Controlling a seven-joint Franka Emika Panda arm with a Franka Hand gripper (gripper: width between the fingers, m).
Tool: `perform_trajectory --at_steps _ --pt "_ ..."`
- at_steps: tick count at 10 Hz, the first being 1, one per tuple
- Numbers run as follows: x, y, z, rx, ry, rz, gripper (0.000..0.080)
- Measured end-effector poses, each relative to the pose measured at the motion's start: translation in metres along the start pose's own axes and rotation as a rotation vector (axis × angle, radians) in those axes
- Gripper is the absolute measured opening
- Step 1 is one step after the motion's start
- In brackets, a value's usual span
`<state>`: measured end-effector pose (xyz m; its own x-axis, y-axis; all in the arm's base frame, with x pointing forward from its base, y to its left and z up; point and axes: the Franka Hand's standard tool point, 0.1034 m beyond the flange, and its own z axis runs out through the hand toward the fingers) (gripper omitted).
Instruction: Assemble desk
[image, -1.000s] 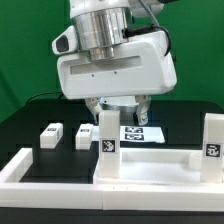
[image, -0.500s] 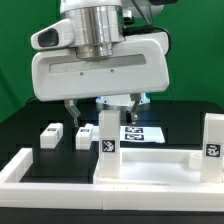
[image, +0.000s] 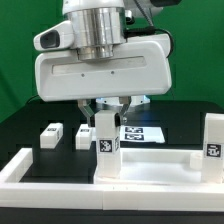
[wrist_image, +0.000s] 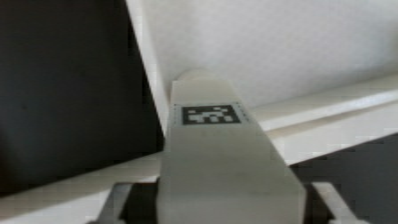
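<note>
Overhead, fingers (image: 122, 104) pinch upright leg block (image: 106, 145) standing on tabletop (image: 150, 170).

place: robotics lab | signs: green backdrop (image: 20, 60), black table (image: 30, 118), tagged marker board (image: 143, 133)

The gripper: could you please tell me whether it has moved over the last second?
Yes. Against the marker board, the gripper has shifted toward the exterior view's left, and its jaws have closed onto the upright leg.

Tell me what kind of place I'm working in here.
Probably a robotics lab bench: black table against a green backdrop, the marker board, and a white tagged leg block.
</note>
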<state>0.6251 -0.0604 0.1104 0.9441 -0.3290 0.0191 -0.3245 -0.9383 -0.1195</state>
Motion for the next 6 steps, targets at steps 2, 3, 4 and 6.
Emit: perform_trajectory --at_steps 2,3,4,6 --pt "0.0001 0.0004 0.0 0.0 0.0 0.12 0.029" --pt "0.0005 0.0006 -0.0002 0.004 0.002 0.201 0.029" --pt "0.0017 0.002 -0.0004 0.019 0.007 0.36 0.029" --pt "0.003 -0.0004 -0.001 0.051 0.006 0.697 0.029"
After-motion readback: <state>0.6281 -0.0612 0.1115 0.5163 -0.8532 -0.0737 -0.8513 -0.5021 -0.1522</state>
